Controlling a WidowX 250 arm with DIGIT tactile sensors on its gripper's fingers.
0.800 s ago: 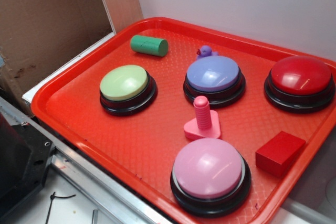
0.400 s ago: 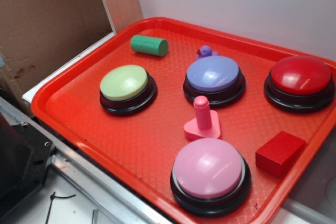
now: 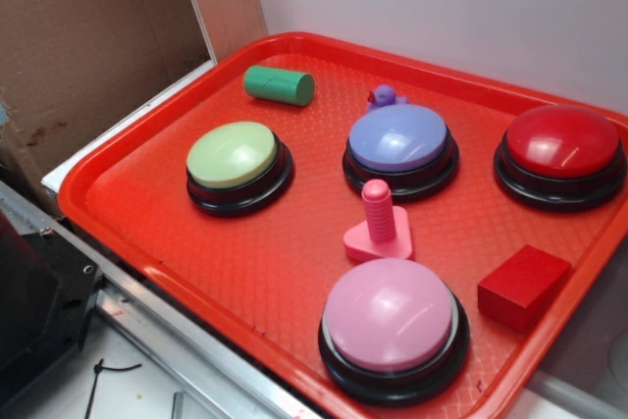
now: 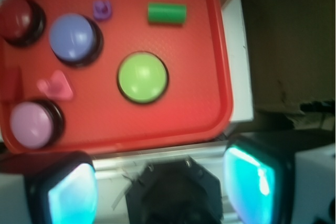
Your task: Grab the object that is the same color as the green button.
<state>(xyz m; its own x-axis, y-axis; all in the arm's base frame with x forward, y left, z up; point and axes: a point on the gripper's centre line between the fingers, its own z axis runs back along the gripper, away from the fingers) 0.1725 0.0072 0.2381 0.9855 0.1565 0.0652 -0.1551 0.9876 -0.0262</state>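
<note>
Red tray (image 3: pixel 294 272) and its contents had not shifted; the green cylinder (image 3: pixel 280 85) lay at its far left, beyond the green button (image 3: pixel 233 155). Gripper (image 4: pixel 157 187) hung well apart over the tray's near edge, fingers spread, approach just begun.

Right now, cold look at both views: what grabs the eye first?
The bright red plastic tray fills the frame, carrying four big dome buttons: pale green, lavender-blue, red and pink. A small dark green cylinder lies on its side near the tray's far left corner, beyond the pale green button. In the wrist view, the open gripper hangs outside the tray's near edge.
</note>
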